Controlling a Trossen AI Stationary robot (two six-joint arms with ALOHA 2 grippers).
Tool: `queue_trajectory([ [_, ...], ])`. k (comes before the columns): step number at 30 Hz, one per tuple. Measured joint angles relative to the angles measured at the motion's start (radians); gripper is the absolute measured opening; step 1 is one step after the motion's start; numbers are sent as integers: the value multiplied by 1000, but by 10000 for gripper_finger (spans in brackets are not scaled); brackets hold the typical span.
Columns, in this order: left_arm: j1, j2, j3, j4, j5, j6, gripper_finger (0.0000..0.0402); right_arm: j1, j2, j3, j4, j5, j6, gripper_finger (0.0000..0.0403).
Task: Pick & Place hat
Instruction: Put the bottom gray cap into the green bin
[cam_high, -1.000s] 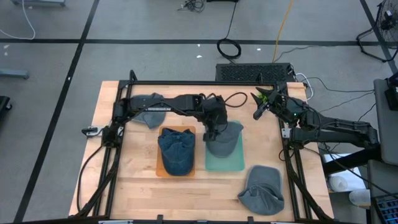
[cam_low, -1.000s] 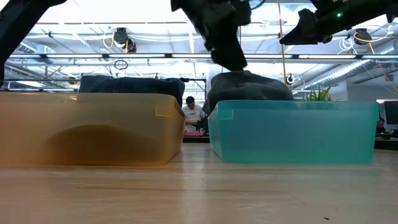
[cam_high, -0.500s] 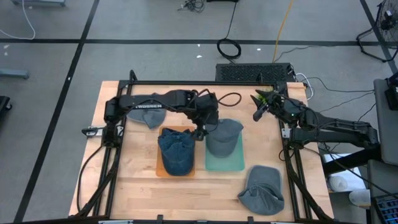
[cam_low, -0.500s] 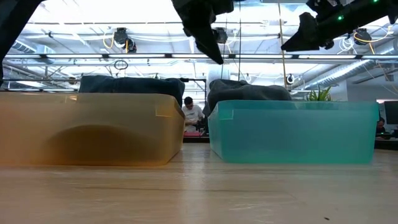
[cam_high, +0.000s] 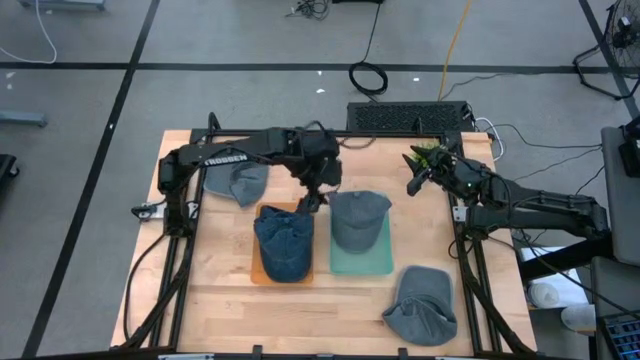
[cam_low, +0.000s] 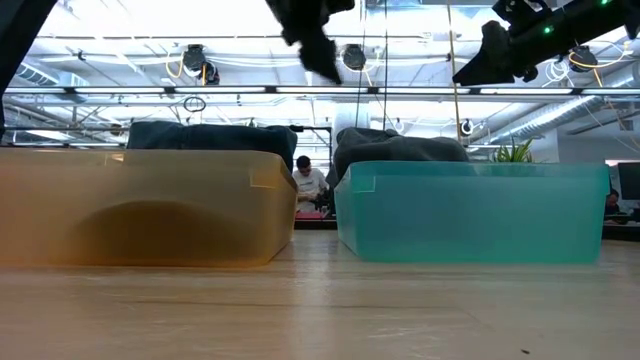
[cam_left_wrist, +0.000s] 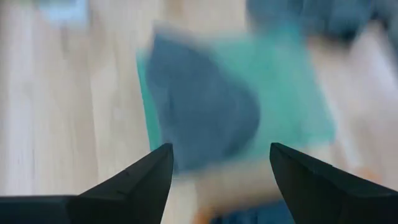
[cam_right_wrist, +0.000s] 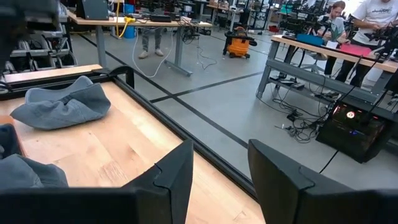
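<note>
- Left pincer (cam_high: 312, 200) hangs with fingers apart and empty, above the bench's middle, beside the far rim of the teal plastic tray (cam_high: 385, 262).
- Grey fabric cap (cam_high: 359, 219) lies in that tray.
- Right pincer (cam_high: 413, 178), fingers apart, waits near the bench's far right corner.

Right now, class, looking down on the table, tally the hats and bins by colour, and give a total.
Grey hats: 3
Blue hats: 1
Orange bins: 1
Green bins: 1
Total: 6
</note>
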Motion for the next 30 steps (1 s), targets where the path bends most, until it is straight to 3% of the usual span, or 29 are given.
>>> queue_trajectory([
  [2,10,-4,0,147,54,-45,271,0,0,0,0,1,0,144],
  [6,21,-5,0,395,60,-144,271,0,0,0,0,0,0,144],
  [12,21,-17,-44,517,64,-121,271,0,0,0,0,1,0,144],
  [15,38,-74,-177,600,44,-130,271,0,0,0,0,1,0,144],
  [19,69,-218,-447,809,32,-173,271,0,0,0,0,-3,7,144],
  [23,92,-382,-691,946,-3,-213,271,-1,1,0,2,-104,45,148],
  [26,95,-519,-811,1008,-84,-221,271,0,17,0,8,-150,49,166],
  [30,89,-659,-905,969,-107,-224,271,0,60,0,20,-160,66,208],
])
